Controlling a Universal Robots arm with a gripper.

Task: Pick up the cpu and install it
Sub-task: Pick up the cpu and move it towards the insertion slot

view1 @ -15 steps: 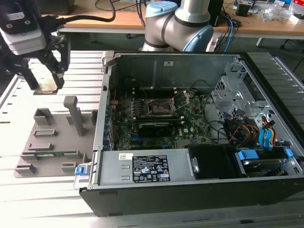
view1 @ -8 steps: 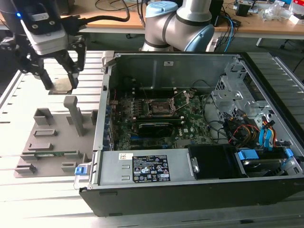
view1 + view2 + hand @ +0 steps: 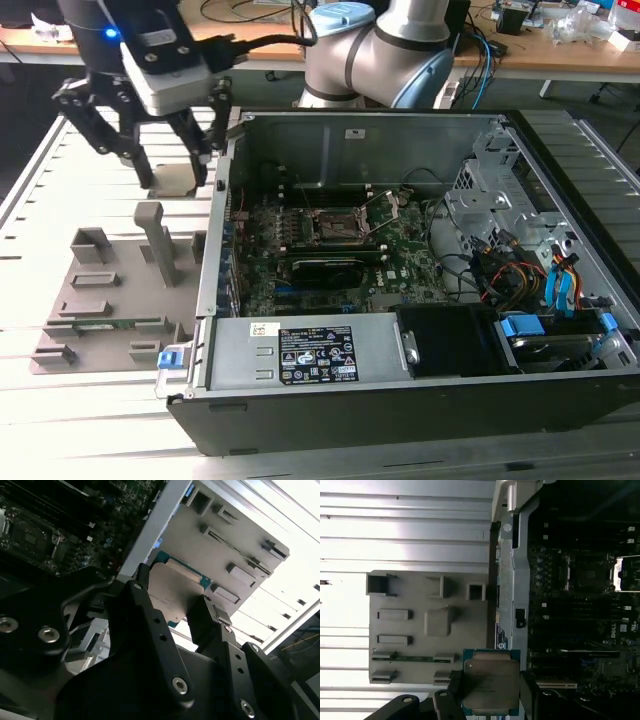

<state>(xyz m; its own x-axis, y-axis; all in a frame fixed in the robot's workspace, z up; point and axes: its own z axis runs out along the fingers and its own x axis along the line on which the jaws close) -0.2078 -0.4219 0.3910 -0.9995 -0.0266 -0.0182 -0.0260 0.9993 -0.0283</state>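
The tool (image 3: 491,695) grips the cpu (image 3: 490,677) between its jaws, seemingly above the grey fixture (image 3: 420,630).

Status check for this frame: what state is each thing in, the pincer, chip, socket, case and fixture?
pincer: shut on the cpu.
cpu: gripped by its edges, held over the grey fixture.
socket: cover frame raised, looks empty.
computer case: side panel off, interior exposed.
grey fixture: lying flat beside the case.
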